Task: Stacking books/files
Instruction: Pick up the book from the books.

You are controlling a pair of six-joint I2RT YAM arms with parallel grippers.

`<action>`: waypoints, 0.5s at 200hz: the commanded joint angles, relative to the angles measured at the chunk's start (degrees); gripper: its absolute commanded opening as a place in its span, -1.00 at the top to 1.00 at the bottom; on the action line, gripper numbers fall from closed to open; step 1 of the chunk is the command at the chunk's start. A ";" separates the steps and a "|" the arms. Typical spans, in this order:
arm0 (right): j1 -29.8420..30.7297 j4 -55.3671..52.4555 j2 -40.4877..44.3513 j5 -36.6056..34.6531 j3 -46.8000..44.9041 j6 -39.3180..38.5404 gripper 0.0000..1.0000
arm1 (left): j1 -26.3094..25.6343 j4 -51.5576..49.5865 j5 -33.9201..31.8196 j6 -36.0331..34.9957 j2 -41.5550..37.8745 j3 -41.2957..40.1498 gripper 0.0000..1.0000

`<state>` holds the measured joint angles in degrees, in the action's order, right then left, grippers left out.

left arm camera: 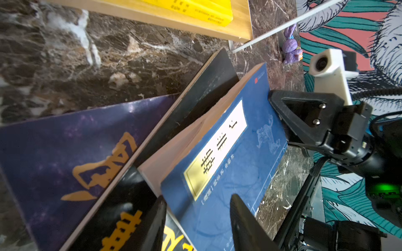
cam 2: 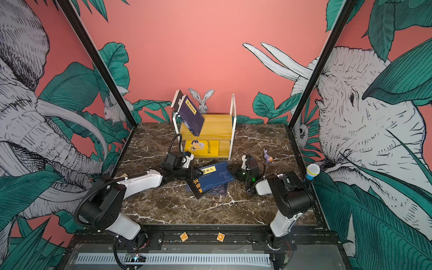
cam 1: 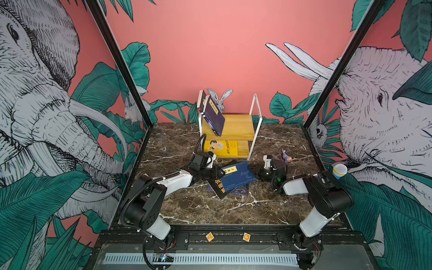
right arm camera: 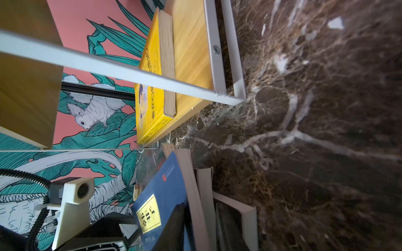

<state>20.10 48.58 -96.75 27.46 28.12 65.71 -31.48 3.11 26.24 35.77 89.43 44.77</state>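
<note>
**Q:** Where are you at with the stacking?

**A:** Mid-lift, I reckon. The table (cam 1: 210,210) has the shelf (cam 1: 236,126) at the back, with leaning books (cam 1: 214,114) on its upper board and a yellow book (cam 1: 221,148) flat on the lower one. My pile (cam 1: 233,181) sits just in front of it. The purple book (left arm camera: 65,152) is at the bottom, the black book (cam 1: 216,188) lies across it and the blue book (cam 1: 238,175) is on top, all skewed. The blue one looks tilted, its page edge raised off the black. My left gripper (left arm camera: 198,198) is clamped on it, one finger on the cover and one under the pages.

**Q:** And the right one?

**A:** My right gripper (cam 1: 254,171) is at the opposite edge, touching the cover. I can't tell from here if it's gripping or just resting. Next I think I need both ends held firmly. Then I square the blue book over the pile before lowering.
</note>
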 commanded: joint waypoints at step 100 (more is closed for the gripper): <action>0.78 -5.43 15.72 -2.95 -4.32 2.29 1.00 | -1.64 -16.21 -4.68 -22.50 -8.94 7.79 -0.67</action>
<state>20.64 47.11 -84.09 27.35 24.49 68.25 -32.67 -5.50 23.66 25.87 86.52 48.21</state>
